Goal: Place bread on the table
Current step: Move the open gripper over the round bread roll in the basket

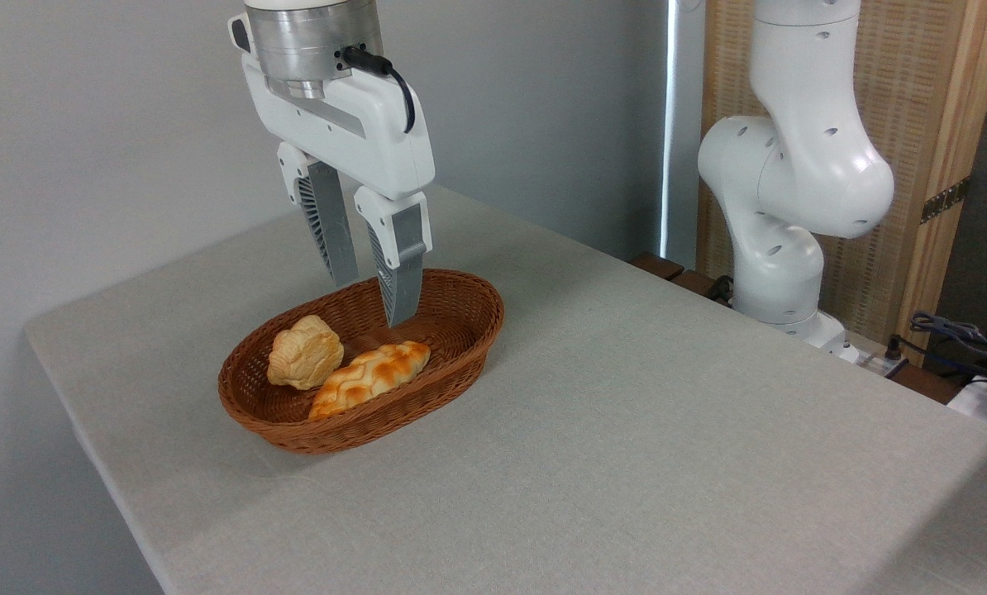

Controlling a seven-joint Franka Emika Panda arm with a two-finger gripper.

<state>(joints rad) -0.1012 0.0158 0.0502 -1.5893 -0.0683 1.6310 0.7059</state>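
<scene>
Two fingers of the empty, parted tool (371, 297) partly hide the basket's (460, 364) far rim.

The bread (305, 352) is a small round bun, pale tan with golden patches and a lumpy, crinkled top. It sits upright in the left half of a brown wicker basket (452, 310) — touching a longer glazed loaf (369, 378) that lies at its 4 o'clock. The table (626, 430) is a broad flat top under light grey-beige woven cloth, with a rounded corner at 9 o'clock — the basket stands on its left part.
</scene>
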